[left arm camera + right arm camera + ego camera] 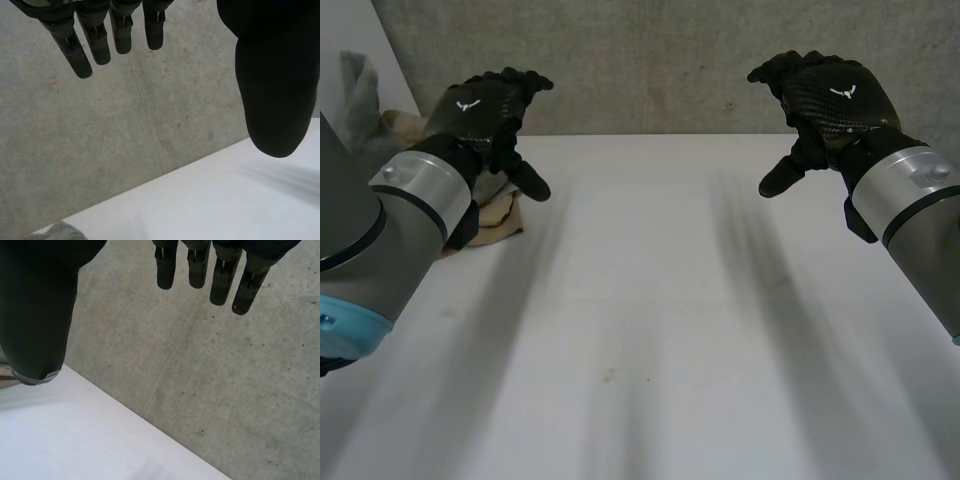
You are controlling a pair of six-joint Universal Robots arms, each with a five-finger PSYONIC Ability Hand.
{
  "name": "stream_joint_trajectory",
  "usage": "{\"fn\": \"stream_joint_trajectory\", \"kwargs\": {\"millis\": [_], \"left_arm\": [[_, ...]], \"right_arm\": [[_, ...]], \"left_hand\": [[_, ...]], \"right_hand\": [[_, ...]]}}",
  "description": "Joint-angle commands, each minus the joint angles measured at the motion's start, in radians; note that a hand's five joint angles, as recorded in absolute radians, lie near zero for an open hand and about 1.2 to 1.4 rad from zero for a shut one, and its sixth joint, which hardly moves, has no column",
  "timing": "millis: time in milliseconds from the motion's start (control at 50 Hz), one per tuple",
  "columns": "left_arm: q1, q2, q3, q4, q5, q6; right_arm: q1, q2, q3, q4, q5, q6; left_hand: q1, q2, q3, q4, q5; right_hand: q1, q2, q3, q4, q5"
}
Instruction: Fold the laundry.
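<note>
A crumpled pile of beige and grey laundry [490, 215] lies at the far left of the white table [640, 330], partly hidden behind my left arm. My left hand [485, 110] hovers above the table just in front of that pile, fingers straight and empty. A grey bit of cloth [55, 232] peeks in below its fingers [100, 40] in the left wrist view. My right hand [825, 100] hangs over the table's far right, open with nothing in it; its fingers [220, 275] point toward the wall.
A grey concrete wall [650, 60] stands right behind the table's far edge. More grey cloth [360, 95] rises at the far left corner behind the pile.
</note>
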Motion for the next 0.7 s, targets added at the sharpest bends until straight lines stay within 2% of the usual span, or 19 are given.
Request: {"fn": "stream_joint_trajectory", "kwargs": {"millis": [20,80,140,160,260,380,460,520,540,560,640,700], "left_arm": [[0.134,-0.109,0.049,0.075,0.015,0.107],[0.246,-0.190,0.064,0.099,0.052,0.213],[0.308,-0.264,0.099,0.119,0.101,0.293],[0.341,-0.333,0.143,0.133,0.131,0.338],[0.409,-0.537,0.291,0.144,0.202,0.451],[0.476,-0.721,0.460,0.145,0.237,0.500],[0.486,-0.797,0.553,0.145,0.267,0.503],[0.489,-0.827,0.604,0.148,0.271,0.502],[0.490,-0.839,0.624,0.148,0.264,0.502],[0.489,-0.843,0.629,0.148,0.257,0.502],[0.467,-0.818,0.623,0.148,0.181,0.505],[0.426,-0.719,0.568,0.151,0.117,0.488]], "right_arm": [[0.000,0.002,0.000,0.000,-0.001,-0.001],[0.000,0.009,0.000,0.000,-0.001,-0.001],[-0.001,0.012,0.000,0.000,-0.001,-0.001],[-0.001,0.012,0.000,0.000,-0.001,-0.001],[0.000,0.015,0.000,0.000,-0.001,-0.003],[0.000,0.054,0.000,0.000,-0.001,-0.003],[0.000,0.071,-0.001,0.000,-0.001,-0.003],[0.000,0.075,-0.001,0.000,-0.001,-0.009],[0.002,0.076,-0.001,0.000,-0.001,-0.014],[0.002,0.078,-0.001,0.000,-0.001,-0.018],[-0.001,0.088,-0.003,0.000,0.000,-0.041],[-0.006,0.088,-0.007,0.000,0.000,-0.046]], "left_hand": [[-0.026,-0.026,-0.029,-0.023,-0.047],[-0.026,-0.026,-0.029,-0.023,-0.047],[-0.026,-0.026,-0.029,-0.023,-0.047],[-0.026,-0.026,-0.029,-0.023,-0.047],[-0.023,-0.023,-0.026,-0.020,-0.044],[-0.009,-0.008,-0.011,-0.006,-0.030],[0.216,0.217,0.214,0.220,0.196],[0.785,0.786,0.783,0.788,0.764],[1.080,1.081,1.078,1.084,1.059],[1.190,1.191,1.188,1.194,1.169],[1.192,1.192,1.189,1.195,1.171],[1.192,1.192,1.189,1.195,1.171]], "right_hand": [[-0.022,-0.044,-0.039,-0.059,-0.066],[-0.022,-0.044,-0.039,-0.059,-0.066],[-0.022,-0.044,-0.039,-0.059,-0.066],[-0.022,-0.044,-0.039,-0.059,-0.066],[-0.022,-0.044,-0.039,-0.059,-0.066],[-0.022,-0.044,-0.039,-0.059,-0.066],[-0.022,-0.044,-0.039,-0.059,-0.066],[-0.022,-0.044,-0.039,-0.059,-0.066],[-0.022,-0.044,-0.039,-0.059,-0.066],[-0.022,-0.044,-0.039,-0.059,-0.066],[-0.022,-0.044,-0.039,-0.059,-0.066],[-0.022,-0.044,-0.039,-0.059,-0.066]]}}
